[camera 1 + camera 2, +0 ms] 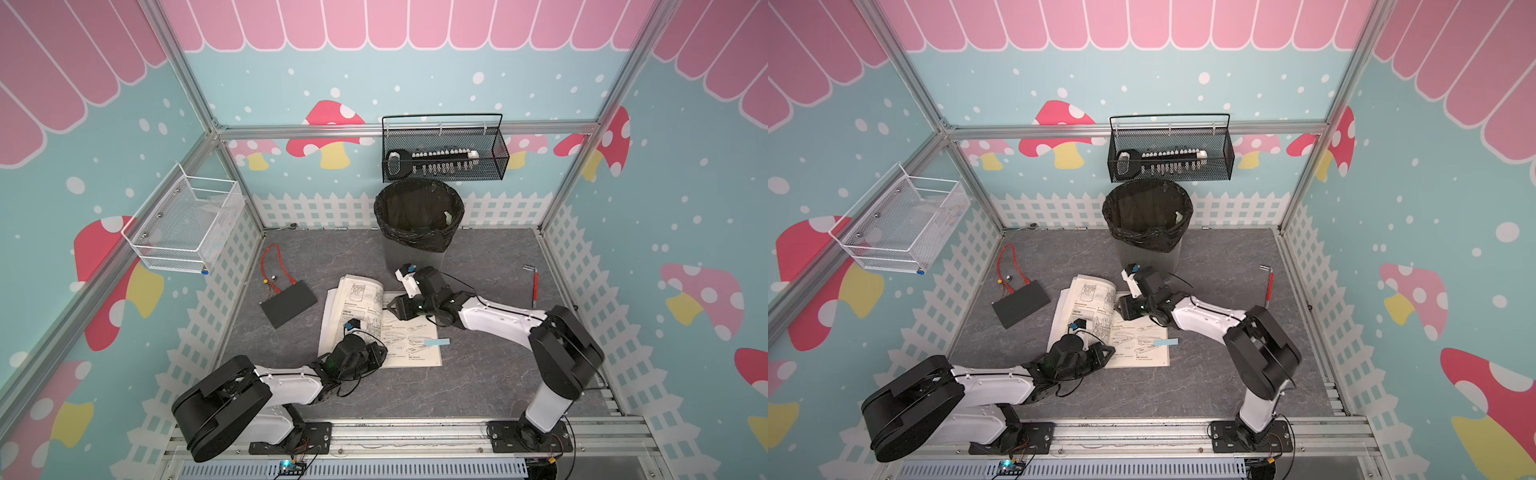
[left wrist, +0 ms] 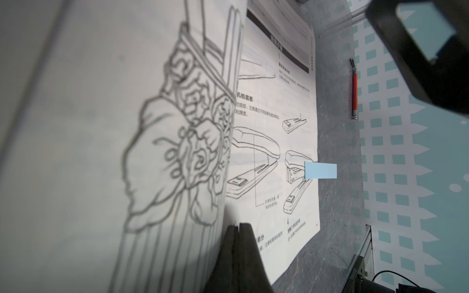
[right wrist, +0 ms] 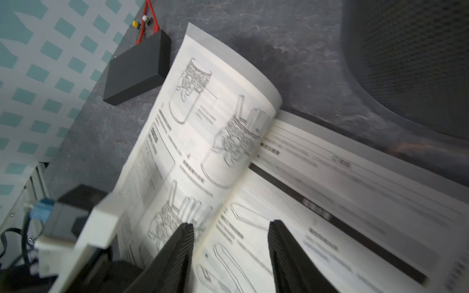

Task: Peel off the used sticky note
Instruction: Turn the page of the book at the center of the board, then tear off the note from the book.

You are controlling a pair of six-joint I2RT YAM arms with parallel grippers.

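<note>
An open booklet [image 1: 409, 347] [image 1: 1138, 349] lies on the grey floor, its left page curling upward at the far end. A light blue sticky note [image 1: 437, 342] [image 1: 1165, 342] [image 2: 321, 171] sticks to the outer edge of the right page and overhangs the floor. My left gripper [image 1: 376, 353] [image 2: 238, 224] is shut, its tips down on the booklet beside the raised left page [image 2: 152, 152], with nothing seen between the fingers. My right gripper [image 1: 392, 307] [image 3: 229, 224] is open over the far part of the booklet [image 3: 203, 152] near the fold, well away from the note.
A black-lined bin [image 1: 417, 220] stands just behind the booklet. A black box with red wires [image 1: 289, 307] lies to the left, and a red-handled tool [image 1: 535, 286] to the right. A black wire basket [image 1: 444, 153] hangs on the back wall, a white one [image 1: 187, 224] on the left wall.
</note>
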